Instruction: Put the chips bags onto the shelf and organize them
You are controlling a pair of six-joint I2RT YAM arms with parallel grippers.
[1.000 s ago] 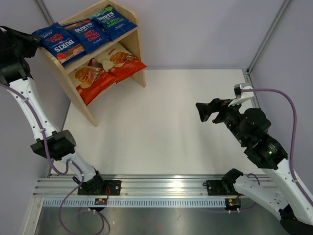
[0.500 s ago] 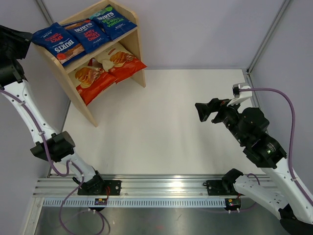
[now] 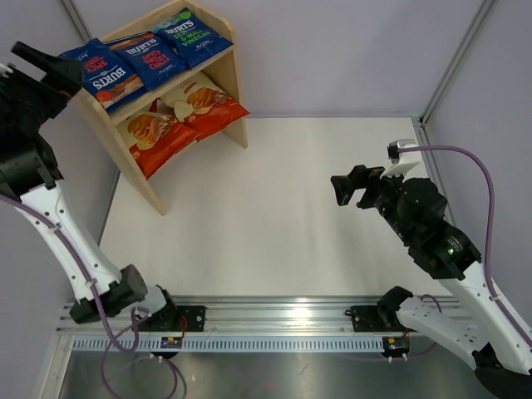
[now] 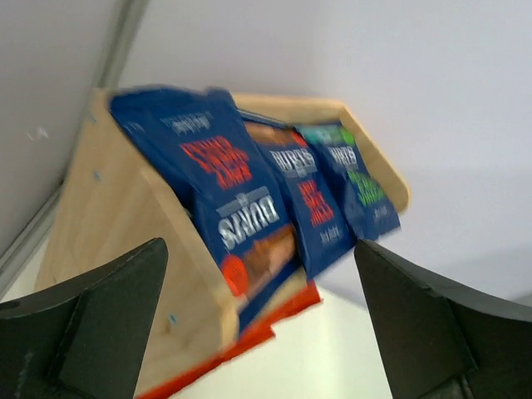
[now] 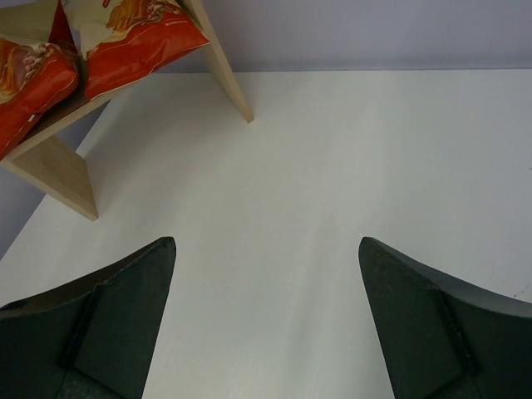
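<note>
L hand [image 4: 258, 249] wide open, empty — just off Burts bags [image 4: 241, 208] on shelf [image 4: 108, 216].

Left pincer [image 3: 48, 66] held high, jaws spread, right pincer [image 3: 349, 185] mid-air, likewise spread

The shelf [image 4: 108, 224] side and blue bags [image 4: 224, 191] stand ahead of the left gripper [image 4: 258, 249]; the right gripper [image 5: 266, 241] faces open table [image 5: 332, 166].

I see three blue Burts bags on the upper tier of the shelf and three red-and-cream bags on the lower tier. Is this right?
Not quite. The lower tier of the shelf holds two red-and-cream bags, not three, as the top external view shows. The three blue Burts bags on the upper tier are correct.
</note>
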